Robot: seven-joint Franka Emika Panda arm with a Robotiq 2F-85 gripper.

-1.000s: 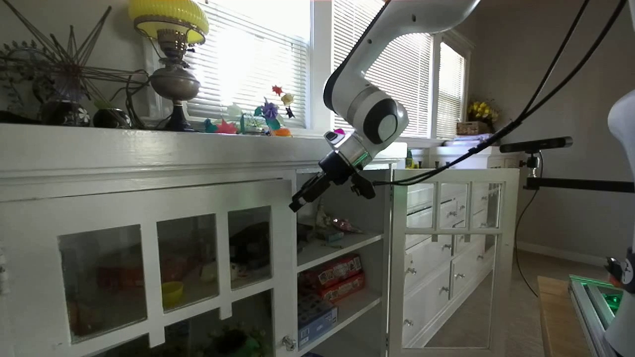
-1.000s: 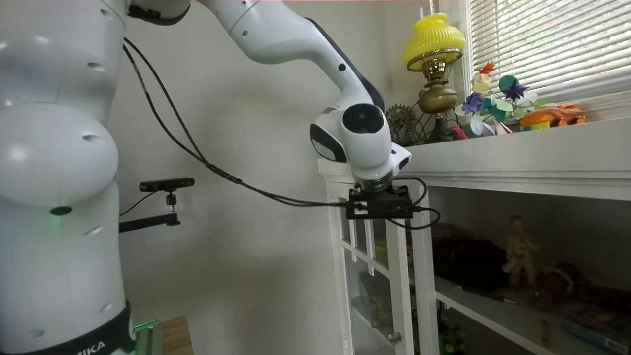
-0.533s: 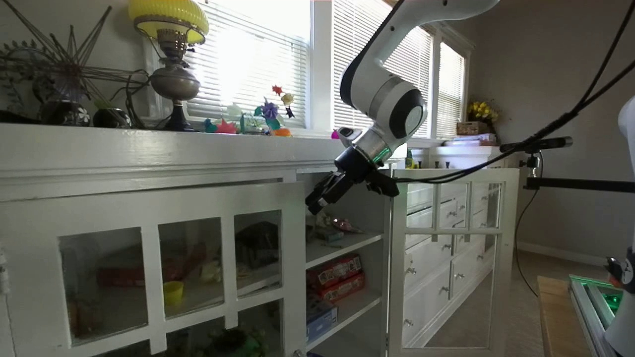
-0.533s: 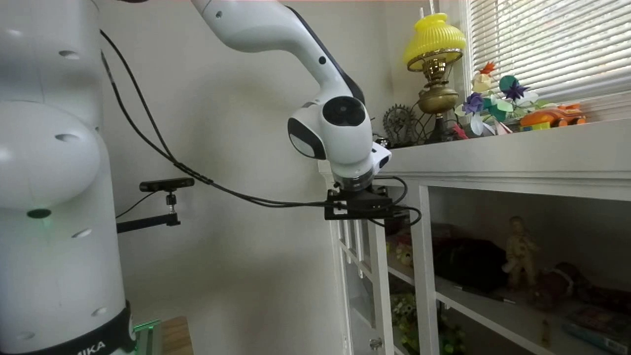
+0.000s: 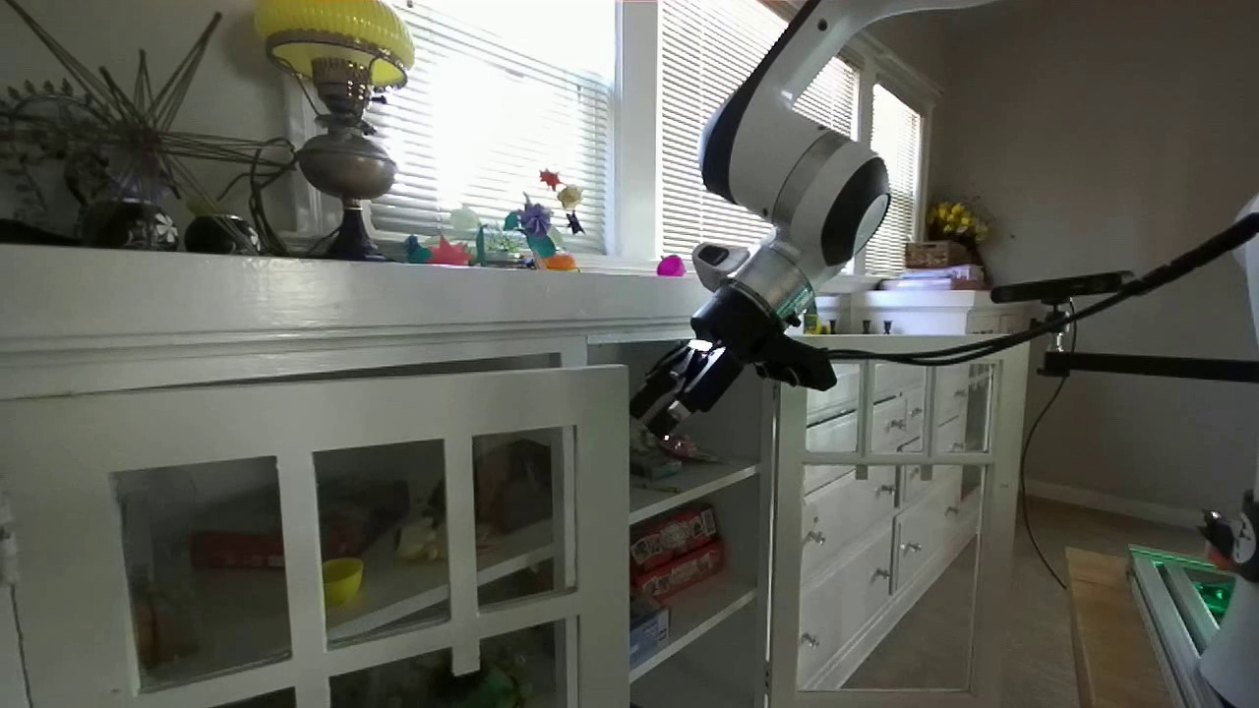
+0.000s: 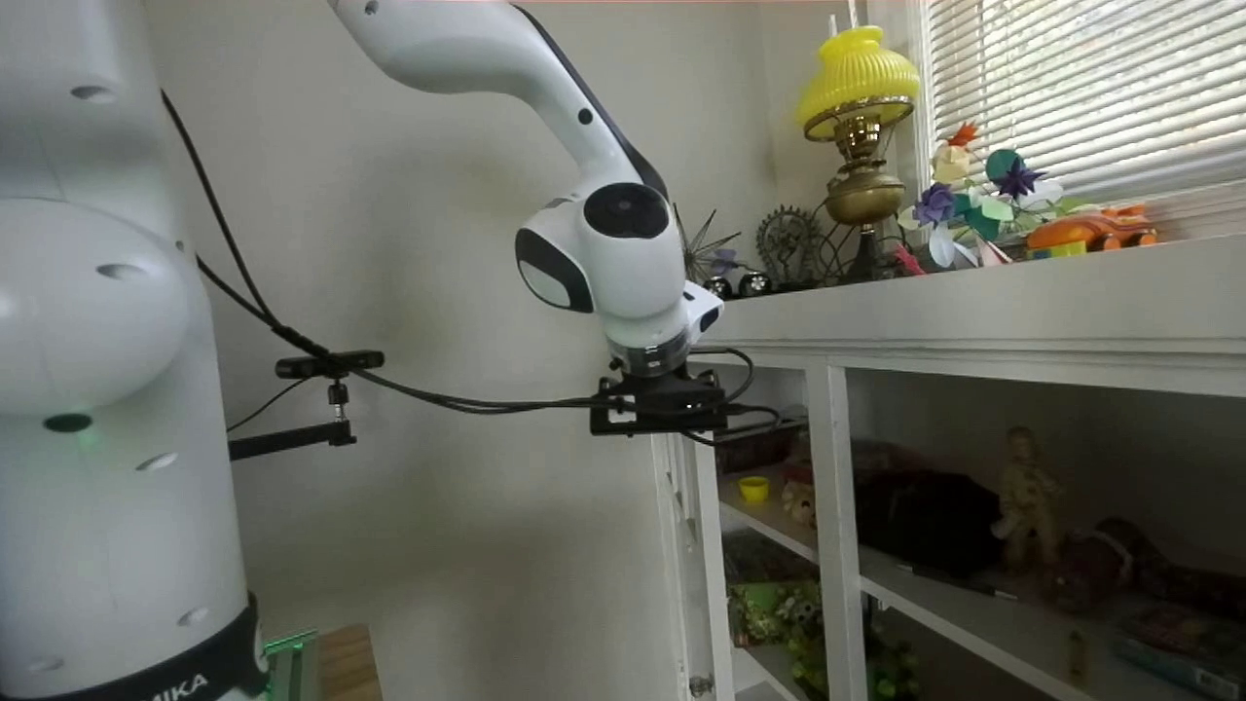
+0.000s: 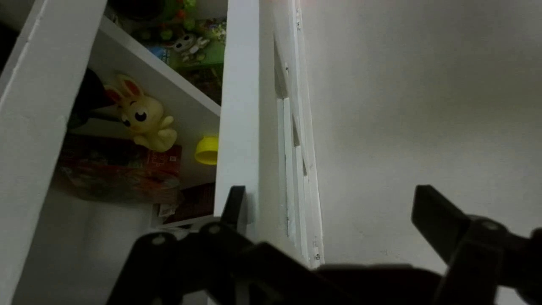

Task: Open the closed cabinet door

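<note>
Before a pale wall [image 7: 423, 106], holds out the gripper [image 7: 328, 198] with jaws parted and cabinet door [image 7: 245, 118] just beside one fingertip.

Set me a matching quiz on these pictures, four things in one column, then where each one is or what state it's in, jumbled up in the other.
Things:
1. Lamp
2. Paned door below the lamp
3. Hand
4. Yellow cup

Places or states:
A. on an inside shelf
B. jaws spread apart
C. on the white ledge
D. standing open

Pairs: 1-C, 2-D, 3-B, 4-A
</note>
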